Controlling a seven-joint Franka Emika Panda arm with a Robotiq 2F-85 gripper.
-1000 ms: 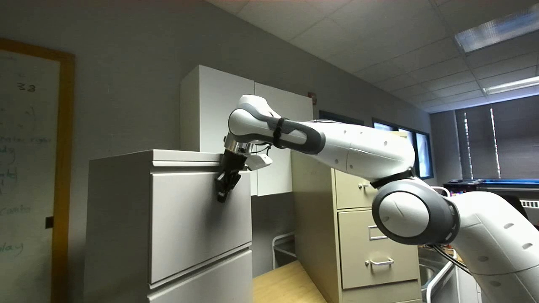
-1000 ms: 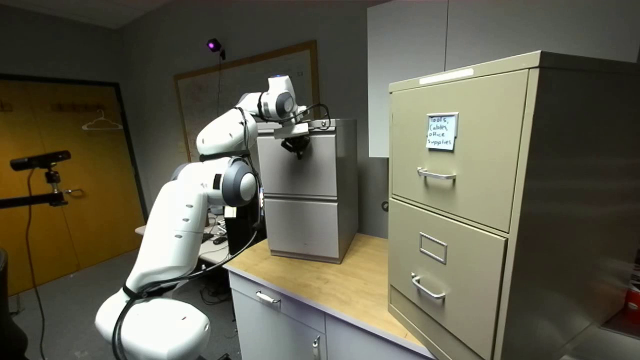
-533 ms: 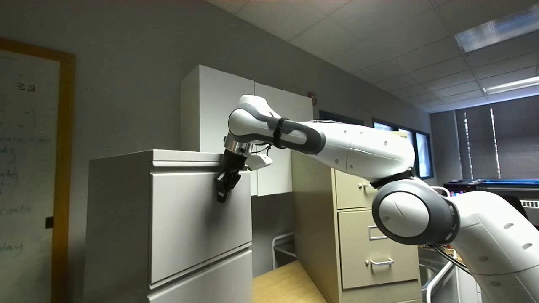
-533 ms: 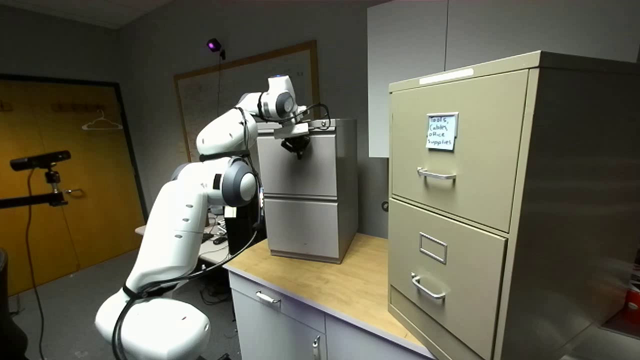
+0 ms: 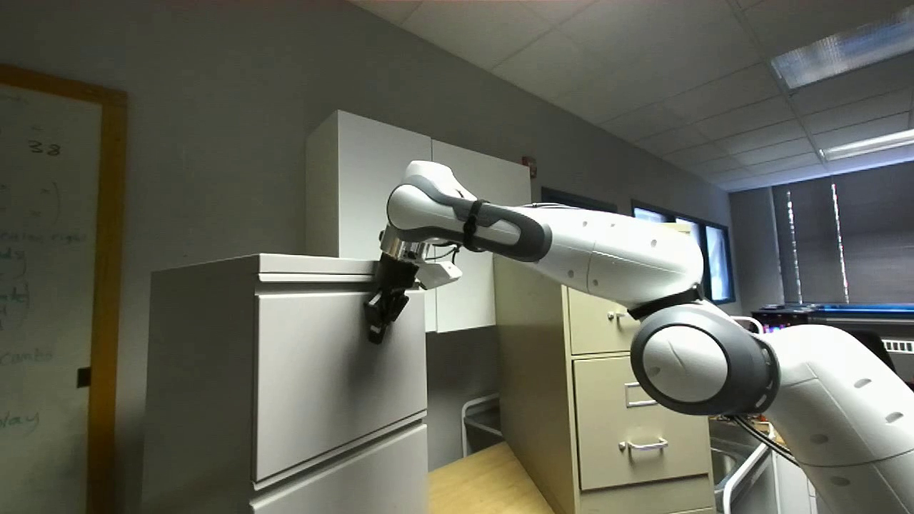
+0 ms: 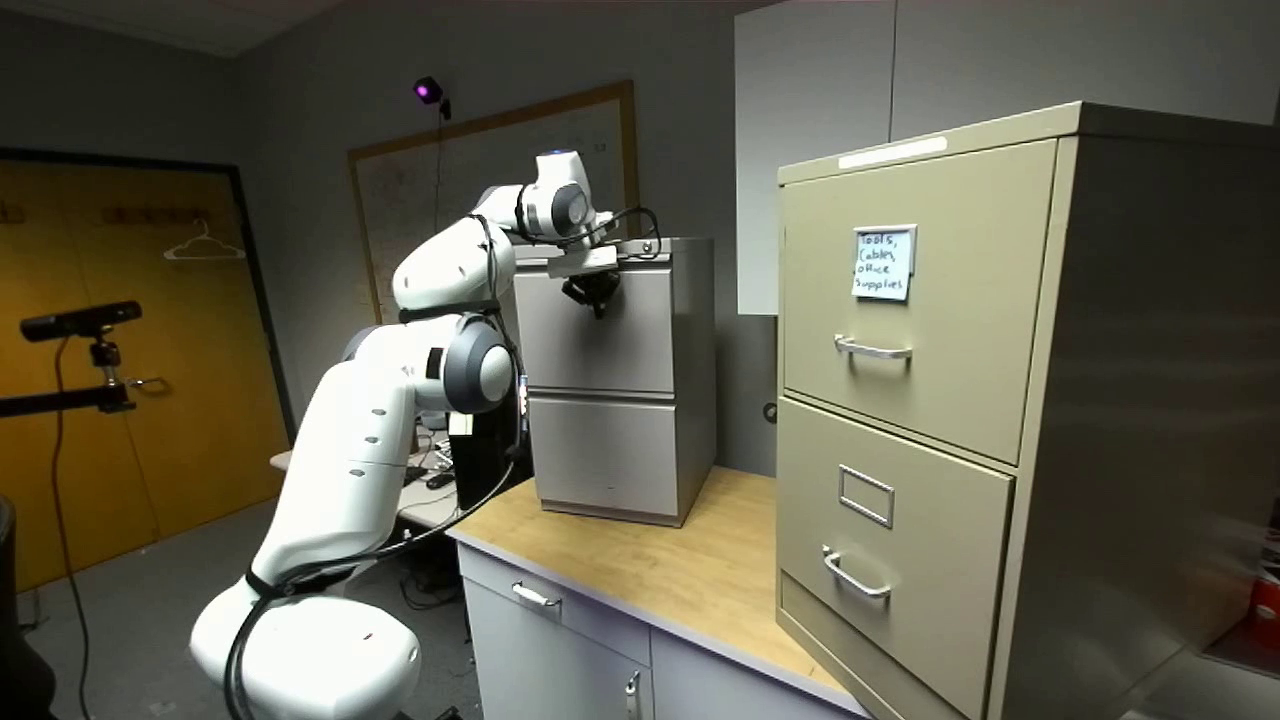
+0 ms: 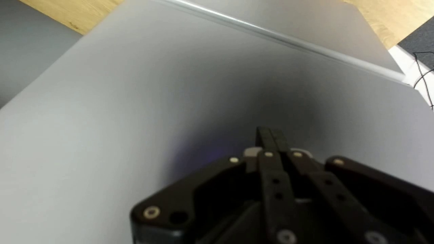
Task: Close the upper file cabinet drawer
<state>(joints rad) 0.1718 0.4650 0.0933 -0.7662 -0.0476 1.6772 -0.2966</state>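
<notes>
The file cabinet (image 5: 200,371) is light grey-white and boxy, and it also shows in an exterior view (image 6: 696,390). Its upper file cabinet drawer (image 5: 314,392) has a plain flat front that looks flush with the cabinet, in line with the drawer below (image 6: 605,455). Its dark interior is not visible. My gripper (image 5: 376,337) points down at the upper part of this drawer front, also in an exterior view (image 6: 598,312). In the wrist view the gripper (image 7: 271,135) has its fingertips together with nothing between them, at or very near the drawer front (image 7: 101,101). I cannot tell whether they touch.
A beige cabinet (image 6: 920,330) with handles and label holders stands beside the file cabinet on a wooden countertop (image 6: 640,560). A white two-door cupboard (image 5: 385,185) hangs on the wall behind. A whiteboard (image 5: 50,285) is on the wall.
</notes>
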